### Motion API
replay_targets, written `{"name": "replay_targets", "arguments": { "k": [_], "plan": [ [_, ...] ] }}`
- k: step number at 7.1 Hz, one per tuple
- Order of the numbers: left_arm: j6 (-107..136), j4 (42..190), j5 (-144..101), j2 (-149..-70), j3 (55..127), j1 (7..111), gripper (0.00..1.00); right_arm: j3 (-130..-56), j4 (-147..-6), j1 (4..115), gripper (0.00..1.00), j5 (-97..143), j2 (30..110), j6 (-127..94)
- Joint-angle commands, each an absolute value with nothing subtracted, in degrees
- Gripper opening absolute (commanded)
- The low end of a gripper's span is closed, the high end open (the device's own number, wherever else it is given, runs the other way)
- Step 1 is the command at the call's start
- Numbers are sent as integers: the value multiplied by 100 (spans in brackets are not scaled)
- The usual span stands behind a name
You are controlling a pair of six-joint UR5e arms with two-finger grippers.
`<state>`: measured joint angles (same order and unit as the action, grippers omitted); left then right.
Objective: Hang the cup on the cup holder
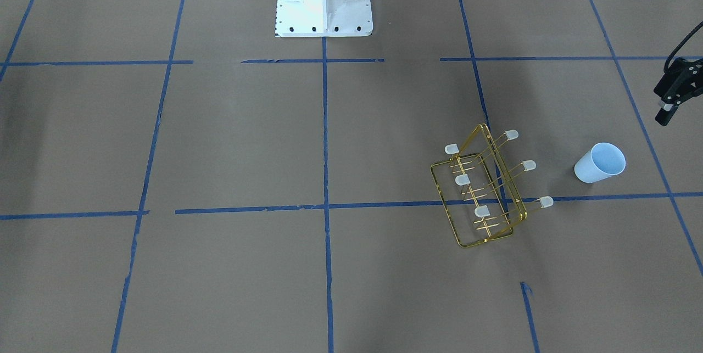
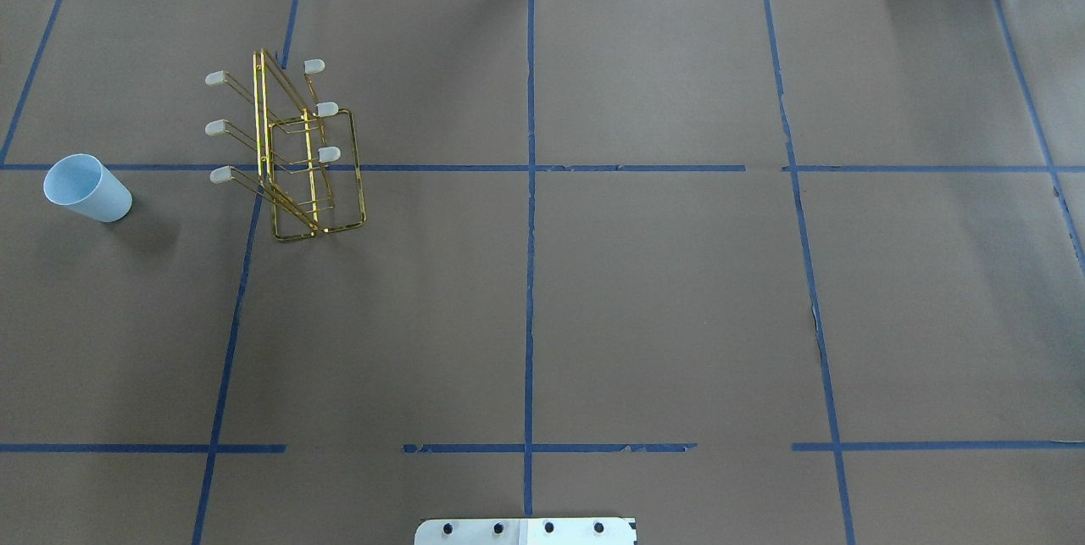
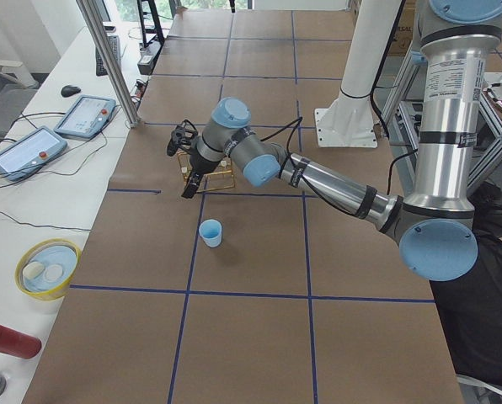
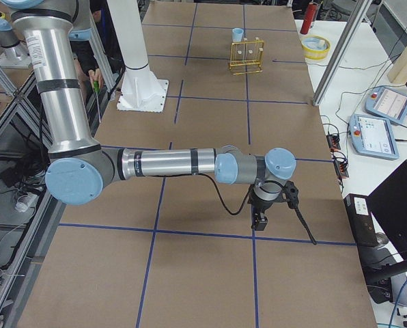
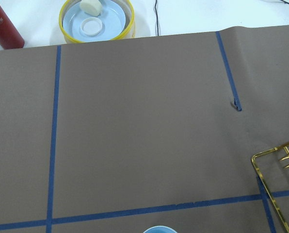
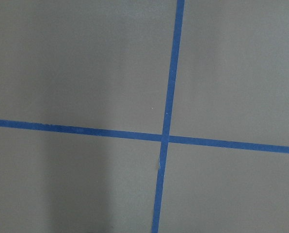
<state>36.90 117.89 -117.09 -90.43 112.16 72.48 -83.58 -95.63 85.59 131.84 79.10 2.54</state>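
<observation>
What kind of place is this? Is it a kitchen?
Probably a robot lab, not a kitchen: a silver robot arm, blue tape lines gridding the table, and control tablets beside it.

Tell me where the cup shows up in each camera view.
Front-facing: cup right of centre.
Overhead: cup far left.
Exterior left: cup just left of centre.
Exterior right: cup at top, far end.
Left wrist: cup rim at bottom edge.
Right wrist: not in it.
Landmark: the gold cup holder beside it.
</observation>
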Motion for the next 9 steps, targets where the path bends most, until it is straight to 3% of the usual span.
{"name": "replay_targets", "arguments": {
  "k": [1,4,9],
  "plan": [
    [4156,12442,-11338,-8773,11373,6988,100,-8358,-9562,8560,100,13184,7910,255],
    [5243,14232,-10312,-8089,11338,6269,100,-8358,-9562,8561,100,13184,7910,255],
    [6220,15125,-8327,-7340,11312,4995,100,-8358,-9562,8561,100,13184,7910,255]
  ]
}}
